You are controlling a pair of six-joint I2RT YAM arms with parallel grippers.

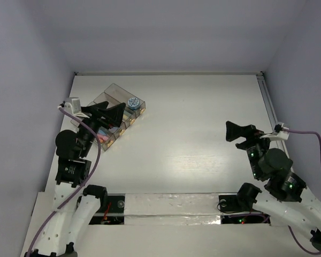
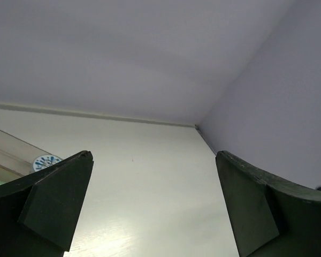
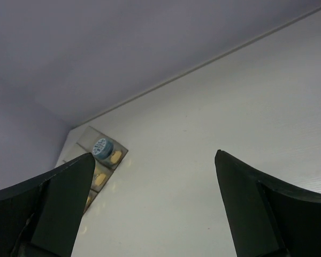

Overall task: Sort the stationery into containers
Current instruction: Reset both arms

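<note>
The containers (image 1: 111, 96) are a diagonal row of joined clear boxes with brass clasps at the table's far left. A round blue tape roll (image 1: 132, 101) lies in the far-end box. Something pink (image 1: 102, 138) shows in a nearer box, and the other contents are partly hidden by the arm. My left gripper (image 1: 113, 113) is open and empty, hovering over the row's middle. In the left wrist view (image 2: 154, 154) the roll (image 2: 45, 161) sits by the left finger. My right gripper (image 1: 231, 130) is open and empty at the right. The right wrist view (image 3: 154, 154) shows the roll (image 3: 102, 148) and containers (image 3: 85, 136) far off.
Grey walls close the table at the left, back and right. A metal rail (image 1: 268, 101) runs along the right edge. A white taped strip (image 1: 171, 206) lies at the near edge between the arm bases.
</note>
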